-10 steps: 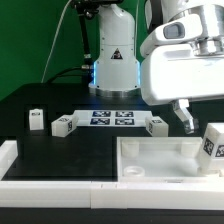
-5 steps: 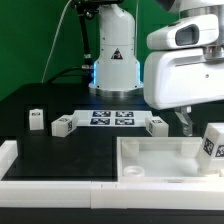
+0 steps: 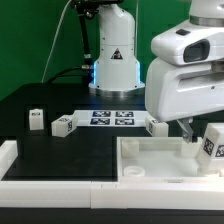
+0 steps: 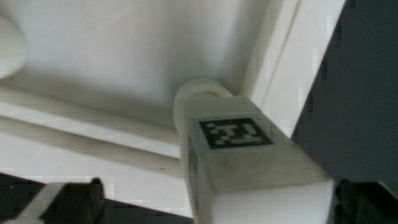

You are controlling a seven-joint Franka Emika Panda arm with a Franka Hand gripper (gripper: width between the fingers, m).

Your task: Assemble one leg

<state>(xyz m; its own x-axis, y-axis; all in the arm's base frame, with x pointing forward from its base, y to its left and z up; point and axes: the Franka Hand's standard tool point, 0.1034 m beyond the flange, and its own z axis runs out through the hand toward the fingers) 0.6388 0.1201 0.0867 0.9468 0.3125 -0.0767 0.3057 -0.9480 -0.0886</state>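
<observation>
The white Franka arm's bulky wrist housing (image 3: pixel 186 78) fills the exterior view's right side. It hangs low over the far right corner of the large flat white square panel (image 3: pixel 158 157). Below the housing one dark finger of the two-finger gripper (image 3: pixel 188 130) points down towards the table, just behind the panel's back edge.

The leg (image 3: pixel 212 143), a small white plastic block with a black-and-white square tag, stands tilted at the panel's right end. It is just beside the gripper on the exterior view's right, and the frame edge cuts part of it off.

In the wrist view the same leg (image 4: pixel 237 150) lies straight under the camera, tag facing up, and leans against the panel's raised rim (image 4: pixel 107 120). One dark fingertip (image 4: pixel 75 200) shows at the frame's edge, well apart from the leg. The other fingertip cannot be made out against the black tabletop (image 4: pixel 356 90). The jaws therefore look spread wide, with nothing held between them.

The housing hides most of the gripper in the exterior view. Whether the leg's foot rests on the panel or on the table is unclear.

Three similar white tagged blocks (image 3: pixel 36 119) (image 3: pixel 64 125) (image 3: pixel 157 125) sit farther back near the marker board (image 3: pixel 112 118).
</observation>
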